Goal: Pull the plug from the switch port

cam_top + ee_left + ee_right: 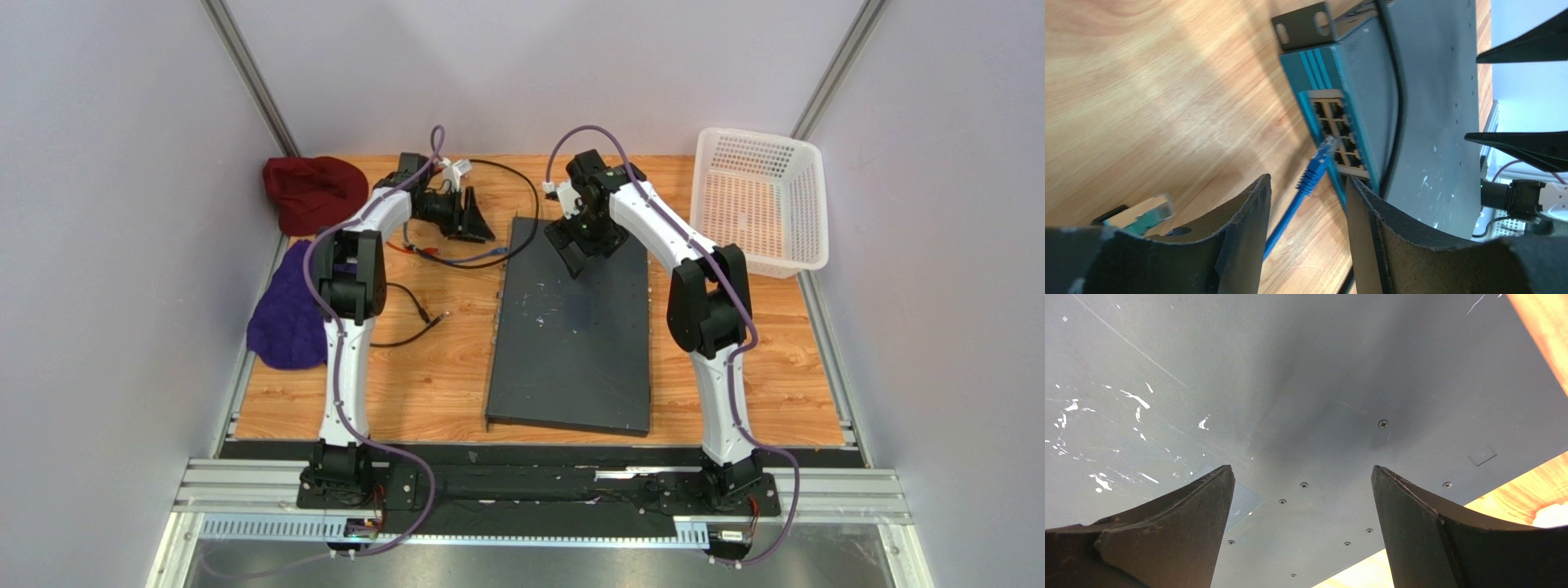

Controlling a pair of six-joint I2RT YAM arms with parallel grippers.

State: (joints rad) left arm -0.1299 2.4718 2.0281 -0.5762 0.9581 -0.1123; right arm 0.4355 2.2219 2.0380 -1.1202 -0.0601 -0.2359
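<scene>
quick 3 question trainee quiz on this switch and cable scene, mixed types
1. True or false: the white mesh plastic basket stands at the far right corner of the wooden table.
2. What lies between the jaws of the left pincer? A) a red pen B) thin blue cable C) a spoon
3. Fill in: the right pincer hangs over the large flat dark grey metal switch with jaws ____.
Key: 1 true; 2 B; 3 open

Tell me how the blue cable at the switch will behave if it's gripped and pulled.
The blue cable is thin and lies in a loose curve, so it will probably flex, not stay stiff. Its ribbed boot by the plug looks firmer, likely a surer grip. It looks light; the slab-like switch should hardly shift.
</scene>
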